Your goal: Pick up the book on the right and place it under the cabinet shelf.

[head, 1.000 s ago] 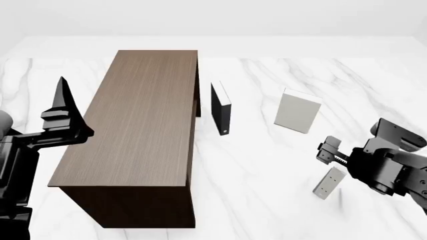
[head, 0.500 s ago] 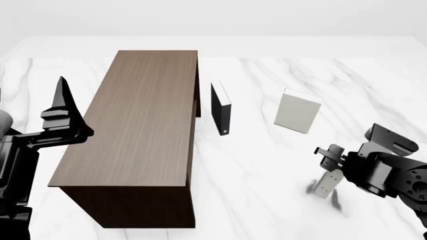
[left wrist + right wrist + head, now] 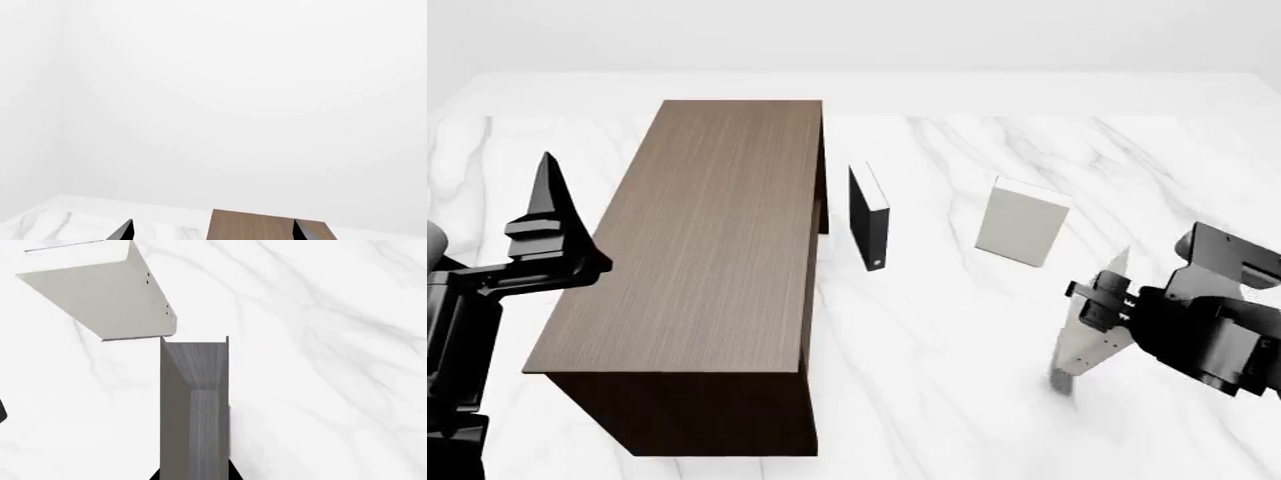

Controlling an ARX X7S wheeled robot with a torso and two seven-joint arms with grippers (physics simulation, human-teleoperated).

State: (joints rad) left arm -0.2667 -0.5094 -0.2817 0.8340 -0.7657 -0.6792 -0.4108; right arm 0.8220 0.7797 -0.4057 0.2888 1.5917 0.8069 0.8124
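Pick step in hand, lift under way. Right gripper (image 3: 1108, 305) clamped on the book (image 3: 1090, 335), held tilted, low corner near or just off the marble tabletop (image 3: 961, 330); contact not clear. In right wrist view, book (image 3: 195, 410) runs straight out from between the jaws, page edges up. Beyond it, other pale grey book (image 3: 100, 295) upright, apart. Farther left, black-covered book (image 3: 869, 215) standing just beside the cabinet shelf (image 3: 707, 250). Left gripper (image 3: 550, 225) idle at cabinet's near-left side, pointing up; fingers (image 3: 127, 231) spread wide, nothing between.

Next, likely: raise clear of table, carry left past both standing books, level the book, slide under the cabinet top.

Against a second ago: book then upright on table, spine dots showing, gripper closing in; now gripped, tipped, raised higher. Rest unmoved.
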